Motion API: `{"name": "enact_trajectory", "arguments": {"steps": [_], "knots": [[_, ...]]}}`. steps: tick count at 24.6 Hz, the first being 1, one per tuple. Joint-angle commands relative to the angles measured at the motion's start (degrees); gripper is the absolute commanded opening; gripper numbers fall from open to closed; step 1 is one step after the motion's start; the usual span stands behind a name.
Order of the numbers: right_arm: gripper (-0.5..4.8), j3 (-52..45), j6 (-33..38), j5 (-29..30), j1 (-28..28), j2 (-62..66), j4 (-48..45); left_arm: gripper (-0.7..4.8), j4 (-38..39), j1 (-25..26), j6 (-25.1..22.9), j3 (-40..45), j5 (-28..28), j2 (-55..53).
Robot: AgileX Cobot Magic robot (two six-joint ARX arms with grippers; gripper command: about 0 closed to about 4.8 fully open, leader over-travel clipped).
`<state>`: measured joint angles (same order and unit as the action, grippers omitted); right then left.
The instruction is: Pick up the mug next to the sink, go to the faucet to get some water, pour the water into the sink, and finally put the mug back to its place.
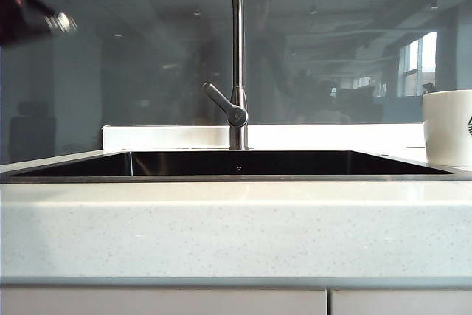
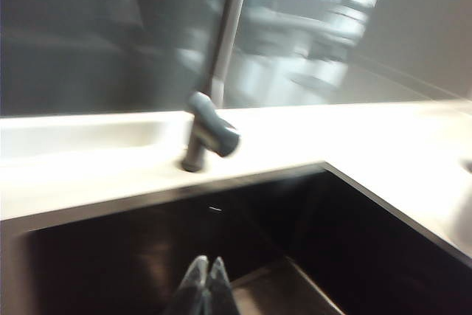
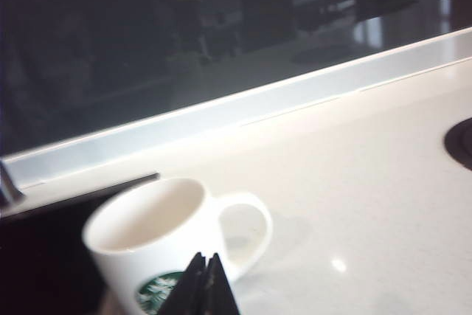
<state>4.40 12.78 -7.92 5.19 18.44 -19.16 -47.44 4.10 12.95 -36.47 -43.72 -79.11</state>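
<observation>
The white mug (image 1: 448, 127) with a green logo stands upright on the counter just right of the sink (image 1: 236, 164). Its bowl looks dry in the right wrist view. My right gripper (image 3: 206, 257) is shut, empty, close in front of the mug (image 3: 158, 230), near the logo side. The handle (image 3: 251, 223) points away from the sink. The steel faucet (image 1: 237, 57) rises behind the sink's middle, lever (image 1: 223, 103) angled up to the left. My left gripper (image 2: 207, 262) is shut and empty over the dark sink (image 2: 133, 256), facing the faucet (image 2: 214, 86). Water is out of view.
A blurred dark part of the left arm (image 1: 29, 12) hangs at the upper left of the exterior view. A glass wall backs the pale counter (image 1: 236, 234). A dark round patch (image 3: 462, 142) lies in the counter beyond the mug.
</observation>
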Motion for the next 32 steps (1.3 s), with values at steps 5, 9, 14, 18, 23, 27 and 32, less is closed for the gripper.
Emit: {"name": "enact_trajectory", "arguments": {"steps": [5,9,14,18,23,27,32], "knots": [[0.42,2.34,-7.61,0.31,1.79,15.76,-9.38,-0.02,-7.54,-0.35,-0.09,-14.62,-18.47,-22.12],[1.44,4.00,-10.16,1.70,3.74,27.15,-17.27,0.01,-7.58,-0.63,-0.52,-19.52,-19.52,-28.22],[2.14,8.87,-13.92,9.01,6.78,43.23,-25.53,0.51,-8.92,-0.81,-0.57,-22.91,-19.50,-31.87],[2.17,14.19,-15.52,10.67,8.11,55.78,-30.62,0.63,-9.94,-0.83,-2.03,-23.58,-19.19,-31.87],[2.17,17.09,-20.06,10.67,8.15,63.54,-32.46,0.63,-12.04,-0.87,-2.03,-23.58,-19.32,-31.87],[2.17,19.41,-20.79,11.98,8.17,67.95,-32.63,0.63,-12.33,-0.94,-2.03,-23.58,-19.37,-31.87],[2.16,22.14,-21.88,13.66,8.90,70.79,-34.56,0.63,-12.68,-1.36,-2.08,-23.58,-19.34,-31.87]]}}
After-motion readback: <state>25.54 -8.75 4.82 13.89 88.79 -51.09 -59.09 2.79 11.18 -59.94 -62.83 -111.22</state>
